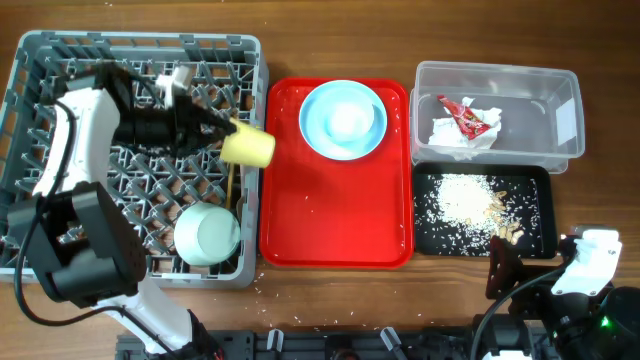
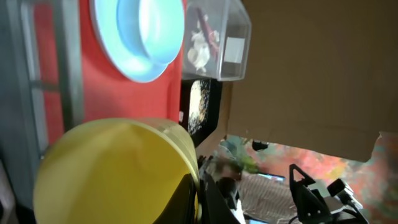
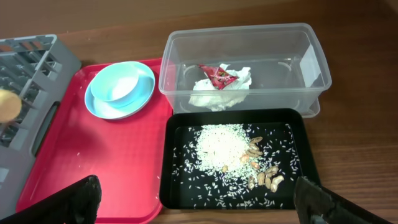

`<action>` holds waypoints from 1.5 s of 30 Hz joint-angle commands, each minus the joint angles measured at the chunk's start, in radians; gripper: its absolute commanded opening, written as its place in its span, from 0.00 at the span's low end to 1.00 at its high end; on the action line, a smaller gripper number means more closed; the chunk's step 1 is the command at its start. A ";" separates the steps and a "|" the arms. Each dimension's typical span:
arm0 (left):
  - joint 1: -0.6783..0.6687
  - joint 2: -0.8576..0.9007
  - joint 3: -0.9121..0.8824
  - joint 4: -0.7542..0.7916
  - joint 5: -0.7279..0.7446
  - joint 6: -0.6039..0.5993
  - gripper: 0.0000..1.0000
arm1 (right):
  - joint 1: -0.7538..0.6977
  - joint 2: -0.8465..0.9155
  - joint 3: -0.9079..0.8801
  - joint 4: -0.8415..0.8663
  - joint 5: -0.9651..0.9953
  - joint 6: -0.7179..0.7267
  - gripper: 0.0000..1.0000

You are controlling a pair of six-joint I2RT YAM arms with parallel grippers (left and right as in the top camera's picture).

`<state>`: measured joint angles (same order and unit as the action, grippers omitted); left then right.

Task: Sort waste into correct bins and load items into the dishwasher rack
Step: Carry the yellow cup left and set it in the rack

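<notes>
My left gripper [image 1: 225,130] is shut on the rim of the yellow cup [image 1: 248,146] and holds it on its side over the right part of the grey dishwasher rack [image 1: 30,60]. The cup fills the lower left of the left wrist view [image 2: 112,168], with my fingers [image 2: 200,193] pinching its wall. A pale blue-green bowl [image 1: 207,234] sits upside down in the rack's front. Thin wooden chopsticks [image 1: 231,185] lie in the rack below the cup. The pale blue plate [image 1: 343,119] rests on the red tray [image 1: 335,220]. My right gripper [image 3: 199,211] is wide open and empty, near the black tray's front.
The clear tub [image 1: 560,90] holds the white napkin [image 1: 460,135] and the red wrapper [image 1: 465,117]. The black tray [image 1: 545,240] holds rice grains [image 1: 465,197] and beige scraps [image 3: 267,177]. A few grains lie on the red tray and the table.
</notes>
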<state>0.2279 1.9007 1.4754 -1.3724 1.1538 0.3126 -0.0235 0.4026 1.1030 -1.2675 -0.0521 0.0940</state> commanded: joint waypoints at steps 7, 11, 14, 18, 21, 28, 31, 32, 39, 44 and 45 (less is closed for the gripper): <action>0.055 0.011 -0.120 0.116 -0.126 -0.018 0.04 | -0.003 -0.007 0.001 0.003 -0.009 0.013 1.00; 0.085 0.011 -0.120 0.192 -0.240 -0.067 0.04 | -0.003 -0.007 0.001 0.003 -0.009 0.014 1.00; 0.084 0.011 -0.121 0.245 -0.348 -0.120 0.04 | -0.003 -0.007 0.001 0.003 -0.009 0.014 1.00; 0.085 0.011 -0.121 0.291 -0.383 -0.185 0.07 | -0.003 -0.007 0.001 0.003 -0.009 0.014 1.00; 0.085 0.011 -0.103 0.341 -0.385 -0.281 0.26 | -0.003 -0.007 0.001 0.003 -0.009 0.014 1.00; 0.053 -0.150 0.021 0.289 -0.397 -0.390 0.62 | -0.003 -0.007 0.001 0.003 -0.009 0.014 1.00; -0.079 -0.200 0.021 0.172 -0.608 -0.419 0.04 | -0.003 -0.007 0.001 0.003 -0.009 0.014 1.00; -0.120 -0.198 0.015 0.151 -0.648 -0.426 0.04 | -0.003 -0.007 0.001 0.003 -0.009 0.014 1.00; -0.291 -0.196 -0.019 0.122 -0.947 -0.590 0.04 | -0.003 -0.007 0.001 0.003 -0.009 0.014 1.00; -0.291 -0.196 -0.039 0.103 -0.966 -0.591 0.05 | -0.003 -0.007 0.001 0.003 -0.009 0.013 1.00; -0.291 -0.196 -0.051 0.103 -0.966 -0.591 0.08 | -0.003 -0.007 0.001 0.003 -0.009 0.014 1.00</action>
<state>-0.0589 1.7020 1.4601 -1.2629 0.2062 -0.2649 -0.0235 0.4026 1.1030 -1.2675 -0.0521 0.0940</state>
